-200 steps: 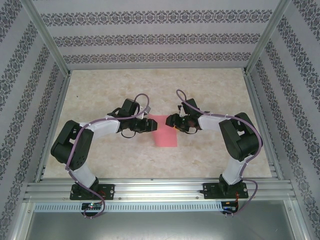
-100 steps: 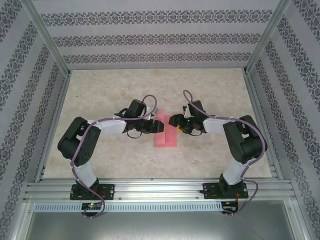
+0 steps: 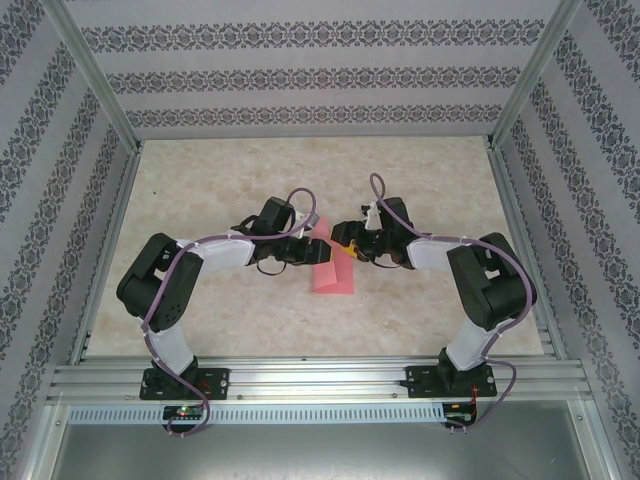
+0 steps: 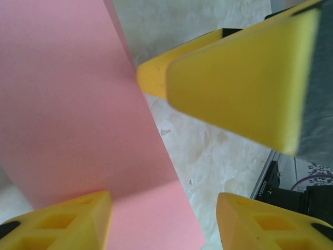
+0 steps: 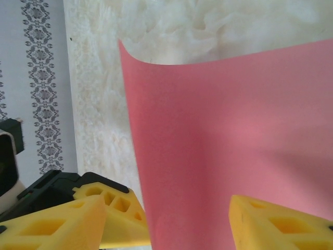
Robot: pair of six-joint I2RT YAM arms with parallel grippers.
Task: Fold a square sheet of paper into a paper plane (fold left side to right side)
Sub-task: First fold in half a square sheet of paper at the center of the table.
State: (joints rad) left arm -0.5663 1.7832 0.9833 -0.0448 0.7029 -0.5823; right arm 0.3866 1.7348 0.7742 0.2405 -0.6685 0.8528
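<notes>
Paper [image 3: 338, 278] sits mid-table [image 3: 200, 200], between both grippers. We see its left side raised off the surface and bowed, w/ the right side lying flat. L gripper [image 4: 164, 200]: jaws apart, sheet leaning against one finger [image 4: 62, 221], not pinched. R gripper [image 5: 166, 203]: jaws apart too, sheet standing between its fingers, no clamp. Both tips are close together over the sheet's far end.
</notes>
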